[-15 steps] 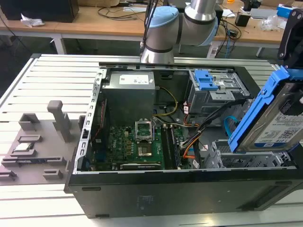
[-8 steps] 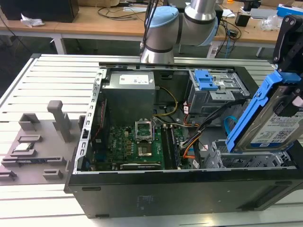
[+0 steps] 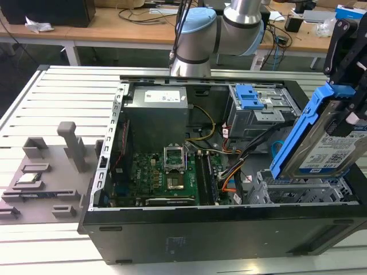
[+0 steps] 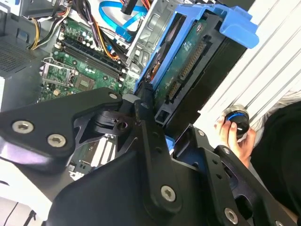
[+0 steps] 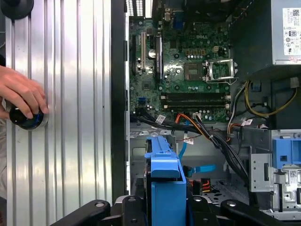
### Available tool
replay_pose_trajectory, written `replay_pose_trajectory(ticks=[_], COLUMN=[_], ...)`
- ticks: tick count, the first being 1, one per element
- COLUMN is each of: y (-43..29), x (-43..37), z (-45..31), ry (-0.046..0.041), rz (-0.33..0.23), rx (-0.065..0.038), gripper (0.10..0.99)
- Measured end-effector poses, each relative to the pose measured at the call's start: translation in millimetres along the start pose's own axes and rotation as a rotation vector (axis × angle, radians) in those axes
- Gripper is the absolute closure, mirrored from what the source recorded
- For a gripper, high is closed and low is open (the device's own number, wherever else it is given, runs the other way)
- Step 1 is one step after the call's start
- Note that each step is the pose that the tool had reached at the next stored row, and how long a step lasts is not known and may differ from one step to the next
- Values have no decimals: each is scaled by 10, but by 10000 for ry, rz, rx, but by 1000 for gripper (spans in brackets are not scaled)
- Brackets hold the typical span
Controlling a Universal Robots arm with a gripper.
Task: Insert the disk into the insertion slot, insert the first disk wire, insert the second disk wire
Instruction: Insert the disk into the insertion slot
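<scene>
My gripper (image 3: 351,123) is shut on the disk (image 3: 324,146), a grey drive with a white label in a bright blue carrier. I hold it tilted, high end toward the exterior view's right, just above the insertion slot (image 3: 298,193), a grey perforated cage at the case's near right corner. In both wrist views the black fingers (image 4: 143,110) clamp the carrier (image 5: 164,181) edge-on. The second disk wire (image 3: 279,150), a flat light blue cable (image 5: 200,168), lies loose inside the case beside the cage. An orange, red and black wire bundle (image 3: 230,172) runs next to it.
The open computer case (image 3: 172,235) lies on a slatted metal table (image 3: 57,91). Inside are a green motherboard (image 3: 166,177), a power supply (image 3: 157,109) and a taller bay with blue latches (image 3: 252,100). A person's hand (image 5: 21,92) rests on a dark round knob on the table.
</scene>
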State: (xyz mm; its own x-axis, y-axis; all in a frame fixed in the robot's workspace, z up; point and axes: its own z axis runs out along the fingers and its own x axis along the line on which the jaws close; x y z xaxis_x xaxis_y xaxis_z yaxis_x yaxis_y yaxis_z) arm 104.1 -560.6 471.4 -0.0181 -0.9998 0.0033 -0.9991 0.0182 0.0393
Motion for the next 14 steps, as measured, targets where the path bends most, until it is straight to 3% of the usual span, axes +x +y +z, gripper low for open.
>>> replay_pose_trajectory(ticks=[14], y=[-24], x=[-76], z=[218], ry=[0], rz=[0], rx=[-1], gripper=[722])
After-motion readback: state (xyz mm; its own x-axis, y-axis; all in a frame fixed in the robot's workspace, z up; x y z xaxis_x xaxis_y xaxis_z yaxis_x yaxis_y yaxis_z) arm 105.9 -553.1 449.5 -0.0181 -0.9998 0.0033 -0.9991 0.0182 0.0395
